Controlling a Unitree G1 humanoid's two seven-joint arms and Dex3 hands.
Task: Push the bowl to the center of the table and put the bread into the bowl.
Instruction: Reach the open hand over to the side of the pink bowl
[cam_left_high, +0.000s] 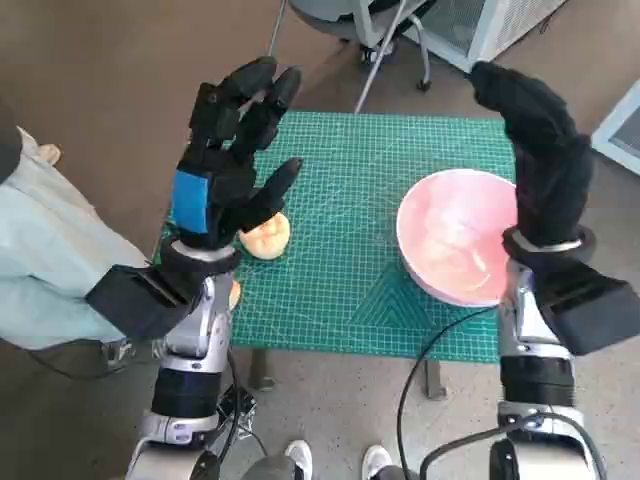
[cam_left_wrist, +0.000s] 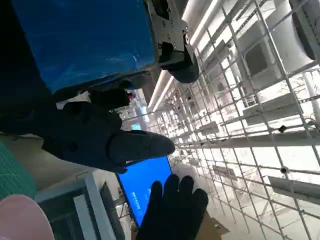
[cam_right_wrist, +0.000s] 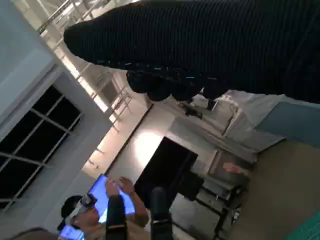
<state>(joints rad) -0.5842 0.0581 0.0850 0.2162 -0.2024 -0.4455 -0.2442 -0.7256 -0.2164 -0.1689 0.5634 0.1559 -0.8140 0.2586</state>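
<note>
A pink bowl (cam_left_high: 455, 245) stands on the right side of the green mat (cam_left_high: 350, 200); its rim (cam_left_wrist: 20, 220) also shows in the left wrist view. A tan bread roll (cam_left_high: 266, 235) lies at the mat's left edge, partly hidden behind my left hand. That left hand (cam_left_high: 232, 150), black with blue tape, is raised above the bread with fingers spread, holding nothing; its fingers (cam_left_wrist: 100, 137) point up at the ceiling. My gloved right hand (cam_left_high: 535, 150) is lifted over the bowl's right rim, fingers straight and empty, and its glove (cam_left_wrist: 172, 210) appears in the left wrist view.
An office chair base (cam_left_high: 385, 30) stands beyond the table's far edge. A person's pale trousers (cam_left_high: 40, 250) are close on the left, and feet (cam_left_high: 335, 462) show below the front edge. A cable (cam_left_high: 425, 370) hangs by the right arm. A person (cam_right_wrist: 95, 215) sits facing a blue screen.
</note>
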